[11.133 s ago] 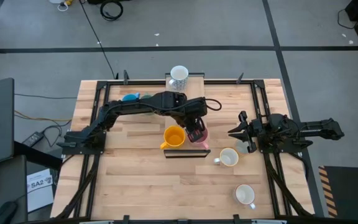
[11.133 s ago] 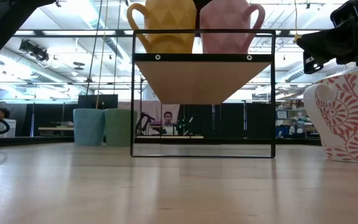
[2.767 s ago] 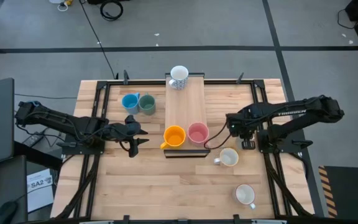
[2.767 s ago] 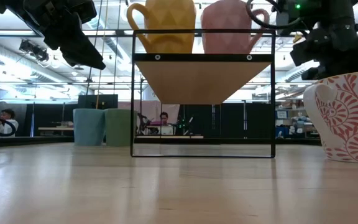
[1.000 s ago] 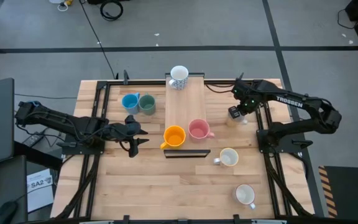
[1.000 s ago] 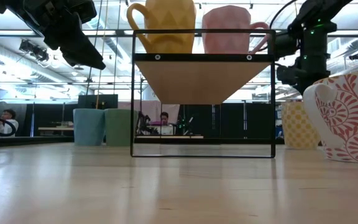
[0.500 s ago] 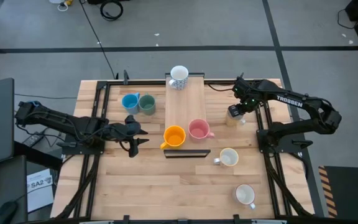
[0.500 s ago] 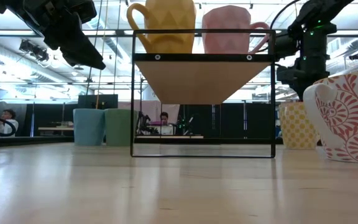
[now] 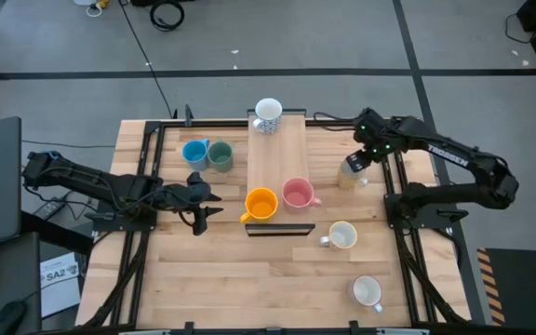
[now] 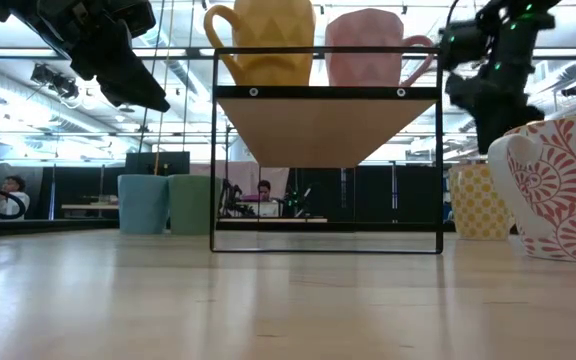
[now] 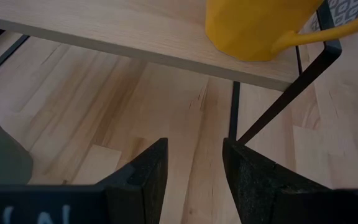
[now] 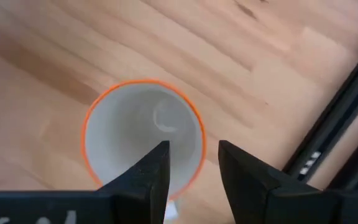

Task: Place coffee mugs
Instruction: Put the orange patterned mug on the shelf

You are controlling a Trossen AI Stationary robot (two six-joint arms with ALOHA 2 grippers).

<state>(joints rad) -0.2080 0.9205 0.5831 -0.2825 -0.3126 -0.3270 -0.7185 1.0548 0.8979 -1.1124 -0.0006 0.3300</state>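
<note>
I see the right gripper (image 9: pixel 359 159) in the upper right of the high view, over a cream mug (image 9: pixel 349 171) that stands on the butcher-block table (image 9: pixel 203 279). Its wrist view looks down into that mug (image 12: pixel 143 133): round, glazed white inside, thin orange rim; the dark fingers (image 12: pixel 149 176) stand slightly apart with one at the rim, gripping nothing I can make out.

The left gripper (image 9: pixel 200 198) waits at centre left, fingers (image 11: pixel 143 177) a little apart and empty.

A pale wood shelf (image 9: pixel 277 149) on a thin black wire frame carries the faceted orange mug (image 9: pixel 261 204) and pink mug (image 9: pixel 296 194) at its near end, a patterned white mug (image 9: pixel 268 113) at the top end.

Blue mug (image 9: pixel 194 152) and grey-green mug (image 9: pixel 219 154) touch, upper left. Two white mugs (image 9: pixel 342 235) (image 9: pixel 368 292) sit lower right.
</note>
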